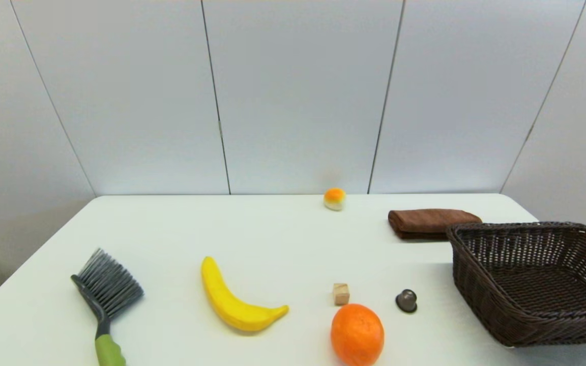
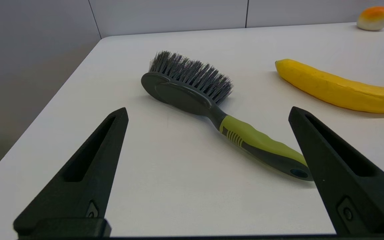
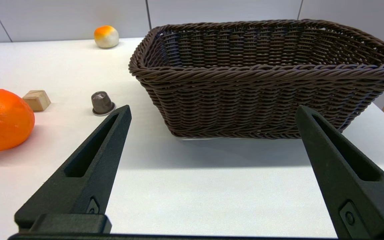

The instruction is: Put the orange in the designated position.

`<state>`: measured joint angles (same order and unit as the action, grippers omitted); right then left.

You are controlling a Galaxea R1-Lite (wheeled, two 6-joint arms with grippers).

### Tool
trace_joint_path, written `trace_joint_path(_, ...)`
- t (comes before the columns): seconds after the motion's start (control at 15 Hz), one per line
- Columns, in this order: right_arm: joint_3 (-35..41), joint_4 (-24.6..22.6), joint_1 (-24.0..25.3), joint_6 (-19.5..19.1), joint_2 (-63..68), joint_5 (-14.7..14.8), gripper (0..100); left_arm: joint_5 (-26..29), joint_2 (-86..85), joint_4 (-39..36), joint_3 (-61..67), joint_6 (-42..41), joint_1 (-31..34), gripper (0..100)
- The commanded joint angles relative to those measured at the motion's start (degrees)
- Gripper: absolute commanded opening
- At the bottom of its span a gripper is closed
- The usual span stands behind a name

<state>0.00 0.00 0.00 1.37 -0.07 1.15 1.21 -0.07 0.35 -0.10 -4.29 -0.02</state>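
The orange is a round, bright fruit lying near the table's front edge, right of centre; it also shows in the right wrist view as the orange. My right gripper hovers open over bare tabletop in front of the basket, with the orange off to one side and nothing between its fingers. My left gripper is open too, low over the table's front left, facing the brush. Neither arm shows in the head view. The designated position has no visible mark on the white tabletop.
A dark wicker basket stands at the right, a folded brown cloth behind it. A wooden cube and a small dark capsule sit just behind the orange. A banana, a green-handled brush and a small white-and-orange ball lie elsewhere.
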Motion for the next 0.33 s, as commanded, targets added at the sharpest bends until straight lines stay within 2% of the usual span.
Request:
trace_joint_path(0.07, 0.00, -0.09, 0.00, -0.05, 0.07, 0.00, 100, 0.02, 0.07, 0.00, 0.01, -0.02, 0.02, 100)
trace_joint_path(0.33, 0.00, -0.09, 0.00, -0.05, 0.07, 0.00, 100, 0.02, 0.07, 0.00, 0.01, -0.02, 0.02, 100)
